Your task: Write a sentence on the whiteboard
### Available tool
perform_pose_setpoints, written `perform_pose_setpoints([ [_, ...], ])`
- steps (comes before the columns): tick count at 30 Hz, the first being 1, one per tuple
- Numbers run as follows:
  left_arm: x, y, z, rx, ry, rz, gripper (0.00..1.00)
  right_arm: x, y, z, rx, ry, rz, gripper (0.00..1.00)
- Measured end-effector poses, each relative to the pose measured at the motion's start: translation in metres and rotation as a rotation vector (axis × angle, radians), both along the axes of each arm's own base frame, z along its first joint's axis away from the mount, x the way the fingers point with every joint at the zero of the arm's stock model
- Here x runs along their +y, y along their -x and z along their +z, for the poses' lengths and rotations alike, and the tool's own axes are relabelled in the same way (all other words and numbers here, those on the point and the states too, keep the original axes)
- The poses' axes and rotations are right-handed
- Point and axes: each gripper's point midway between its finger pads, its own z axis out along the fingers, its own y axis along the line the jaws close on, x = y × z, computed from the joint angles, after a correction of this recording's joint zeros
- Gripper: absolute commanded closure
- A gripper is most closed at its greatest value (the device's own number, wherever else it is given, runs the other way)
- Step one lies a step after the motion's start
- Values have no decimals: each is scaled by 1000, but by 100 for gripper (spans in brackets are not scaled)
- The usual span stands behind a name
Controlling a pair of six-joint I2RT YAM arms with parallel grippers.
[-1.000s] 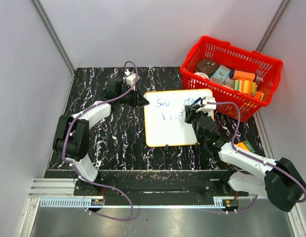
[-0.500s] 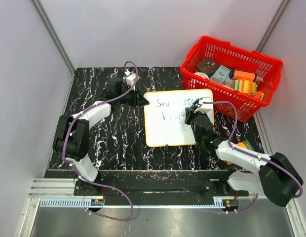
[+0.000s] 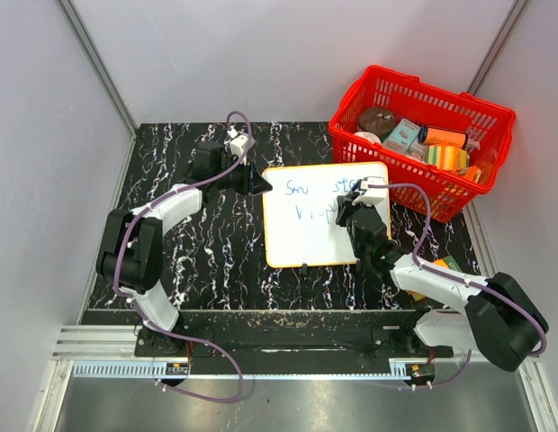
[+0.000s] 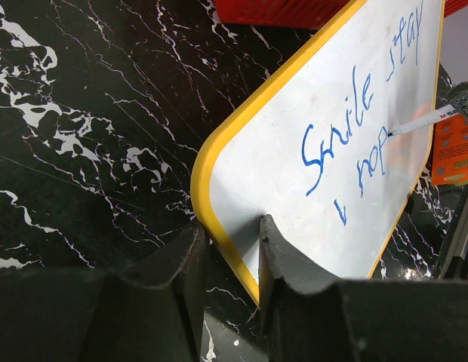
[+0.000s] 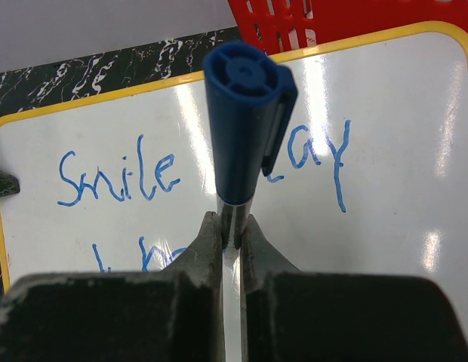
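My left gripper (image 3: 258, 184) reaches to the middle of the frame and pinches the board (image 3: 306, 238) edge. My right gripper (image 5: 232, 226) leans over it, squeezing the pen (image 5: 245, 105) tight.

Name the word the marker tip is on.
The unfinished "hop" on the second line; the marker tip is at its last letter. "Smile" and "stay" fill the first line.
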Motion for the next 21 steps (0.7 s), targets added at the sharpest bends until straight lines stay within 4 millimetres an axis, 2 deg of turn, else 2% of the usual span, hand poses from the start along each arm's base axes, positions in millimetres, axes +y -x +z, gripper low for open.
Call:
perform_pose_setpoints([
  [21,0,0,0,0,-2,1,100,-4,-2,1,-2,-1,-11,100],
])
